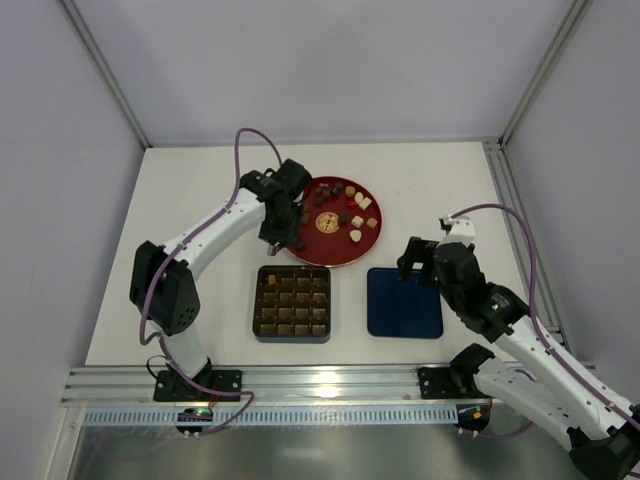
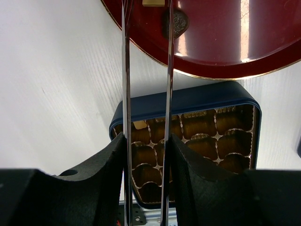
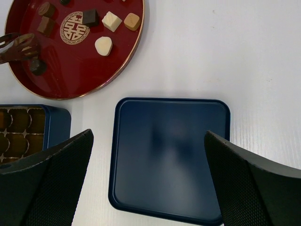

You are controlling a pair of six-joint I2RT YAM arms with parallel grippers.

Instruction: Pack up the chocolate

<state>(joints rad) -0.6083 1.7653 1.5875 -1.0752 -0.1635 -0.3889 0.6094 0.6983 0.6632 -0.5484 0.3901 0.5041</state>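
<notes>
Red lacquer plate (image 3: 70, 75) carries the loose chocolate (image 3: 90, 17): dark, cream and tan pieces around a gold emblem (image 3: 75, 27). Left gripper (image 2: 146, 141) clamps thin metal tongs (image 2: 125, 94), tips beside a dark piece (image 3: 37, 67). Step, as judged: picking one for the blue box (image 2: 188, 101). Next: pinch it, lift, carry to a free cell. Right gripper (image 1: 415, 255) spread wide, empty, over the lid (image 3: 169, 155). Tips cut off in left wrist view; contact with the piece and count of filled cells unclear
</notes>
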